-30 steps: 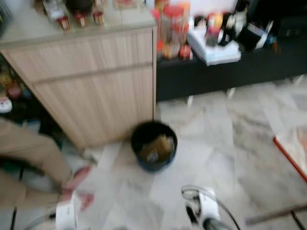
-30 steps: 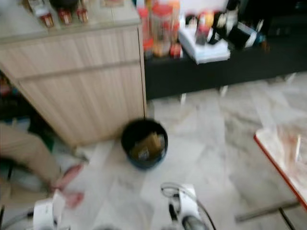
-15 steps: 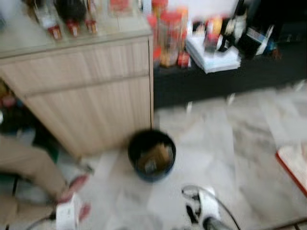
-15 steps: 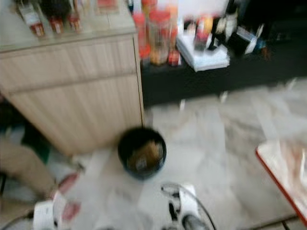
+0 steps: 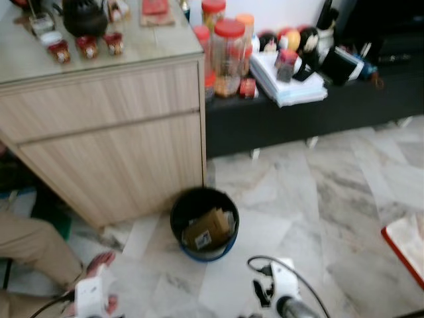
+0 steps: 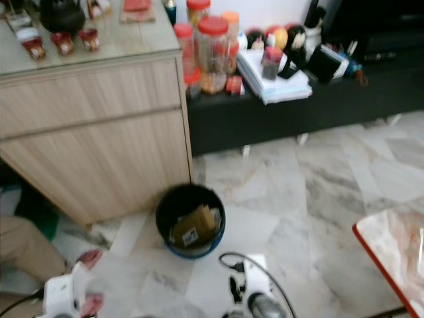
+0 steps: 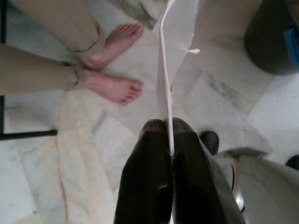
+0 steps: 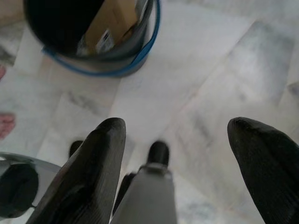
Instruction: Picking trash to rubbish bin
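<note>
Left gripper (image 7: 169, 140): fingers pressed together, clamped on a sheet of white paper (image 7: 175, 51) that stands edge-on above the tips. Below it, marble floor (image 7: 84, 154) and a person's two bare feet (image 7: 114, 88), tan trouser cuffs above the ankles.

Right gripper (image 8: 175, 135): fingers spread wide, nothing between them, hanging over the floor just short of the bin.

Bin (image 5: 203, 224): round, black, blue band around its rim, on the floor touching or just beside the lower right corner of the wooden cabinet (image 5: 112, 139). Inside it, a brown cardboard piece (image 5: 207, 229) with a printed label, tilted against the wall.

In the head view the paper shows low at the bottom left, near the person's foot, well apart from the bin.

Cabinet top: dark teapot (image 5: 85, 16) near the back edge, small red-patterned cups (image 5: 86, 46) in front of it. Right of the cabinet, a low black bench (image 5: 311, 106) carrying red-lidded jars (image 5: 228, 50), a stack of papers (image 5: 288, 76) and other clutter, too blurred to name. A red-edged table top at the right edge of the view.
</note>
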Robot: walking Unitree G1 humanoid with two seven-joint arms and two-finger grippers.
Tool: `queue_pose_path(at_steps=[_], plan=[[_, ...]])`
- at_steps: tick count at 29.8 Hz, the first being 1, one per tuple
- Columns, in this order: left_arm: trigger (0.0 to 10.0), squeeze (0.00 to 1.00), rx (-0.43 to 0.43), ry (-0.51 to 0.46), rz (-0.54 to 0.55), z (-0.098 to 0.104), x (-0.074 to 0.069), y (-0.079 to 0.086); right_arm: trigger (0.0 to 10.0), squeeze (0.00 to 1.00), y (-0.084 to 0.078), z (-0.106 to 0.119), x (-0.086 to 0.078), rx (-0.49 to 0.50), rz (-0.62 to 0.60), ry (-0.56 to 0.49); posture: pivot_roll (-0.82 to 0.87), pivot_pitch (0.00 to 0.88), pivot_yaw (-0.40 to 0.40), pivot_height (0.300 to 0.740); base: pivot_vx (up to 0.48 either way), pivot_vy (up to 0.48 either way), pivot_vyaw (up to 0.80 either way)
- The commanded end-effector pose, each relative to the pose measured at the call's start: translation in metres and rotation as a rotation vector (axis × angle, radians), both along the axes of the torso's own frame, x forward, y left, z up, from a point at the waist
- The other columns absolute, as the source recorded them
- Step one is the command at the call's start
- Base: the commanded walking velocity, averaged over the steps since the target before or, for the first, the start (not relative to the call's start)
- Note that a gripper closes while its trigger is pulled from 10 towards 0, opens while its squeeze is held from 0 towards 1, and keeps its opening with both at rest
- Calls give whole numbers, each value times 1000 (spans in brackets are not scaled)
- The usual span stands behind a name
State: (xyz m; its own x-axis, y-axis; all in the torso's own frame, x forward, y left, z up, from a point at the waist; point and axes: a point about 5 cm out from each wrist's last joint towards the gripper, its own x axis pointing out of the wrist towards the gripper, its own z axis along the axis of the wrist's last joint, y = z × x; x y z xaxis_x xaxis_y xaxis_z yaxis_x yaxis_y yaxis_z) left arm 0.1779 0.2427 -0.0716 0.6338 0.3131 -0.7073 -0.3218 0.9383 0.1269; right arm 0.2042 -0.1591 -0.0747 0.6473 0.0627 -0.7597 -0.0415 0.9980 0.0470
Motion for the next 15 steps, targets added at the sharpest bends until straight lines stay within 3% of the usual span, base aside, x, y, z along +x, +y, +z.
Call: queue_pose_path(at_steps=[1,15], plan=[[10000,0,22,37,15,-2,-10,10,10000,0,11,-1,-1,23,9,5,147,179,-14,740,319,0,0],[10000,0,21,34,21,-2,-10,11,10000,0,11,0,1,25,13,-2,149,182,-17,740,320,0,0]])
